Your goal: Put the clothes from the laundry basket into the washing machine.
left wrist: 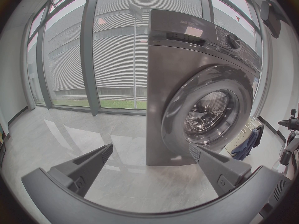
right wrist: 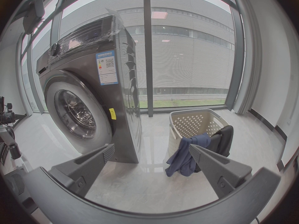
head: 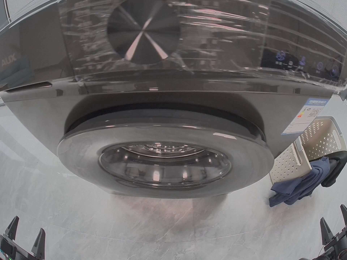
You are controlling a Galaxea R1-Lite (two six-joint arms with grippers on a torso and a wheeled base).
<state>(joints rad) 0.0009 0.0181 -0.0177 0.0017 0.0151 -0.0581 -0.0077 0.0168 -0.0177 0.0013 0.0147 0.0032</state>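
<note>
At centre right, blue and black clothes (head: 303,185) drape over a cream perforated plastic laundry basket (head: 323,138) beside the shut dark-grey washing machine (head: 217,102). Left gripper (head: 28,224) and right gripper (head: 332,213): fingers spread wide, empty. Nothing is loaded yet; opening the door likely comes first.

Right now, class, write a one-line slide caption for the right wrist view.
Open right end effector faces closed washing machine beside laundry basket draped with blue garment and dark garment.

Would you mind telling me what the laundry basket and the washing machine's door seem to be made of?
The laundry basket looks like matte cream plastic, judging by its moulded perforated walls. The door seems a glossy grey ring, plastic or metal, around clear glass showing the drum.
</note>
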